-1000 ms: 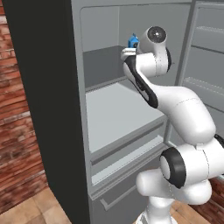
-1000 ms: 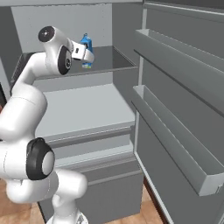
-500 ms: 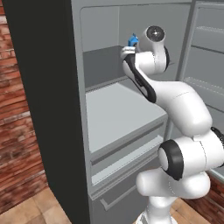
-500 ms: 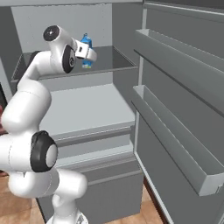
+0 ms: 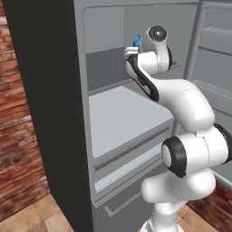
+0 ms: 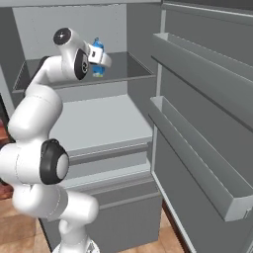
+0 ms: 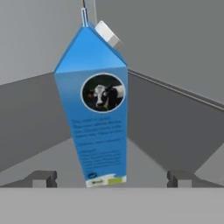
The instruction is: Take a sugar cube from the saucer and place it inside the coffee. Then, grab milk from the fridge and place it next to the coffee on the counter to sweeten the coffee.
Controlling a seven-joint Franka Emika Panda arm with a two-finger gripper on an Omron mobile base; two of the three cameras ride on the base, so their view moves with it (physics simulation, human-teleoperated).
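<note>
Where the fridge (image 5: 54,113) stands open — one milk (image 7: 97,113) ahead of one gripper's (image 7: 109,178) parted fingers.

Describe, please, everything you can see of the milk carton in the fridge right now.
The milk carton is a blue gable-top box with a white screw cap on its sloped roof, a round picture of a cow on the front, faint print below and a pale band at the base. It stands on the fridge's dark upper shelf, leaning slightly in the hand view. The gripper is open, its fingertips still short of the carton, not touching it.
</note>
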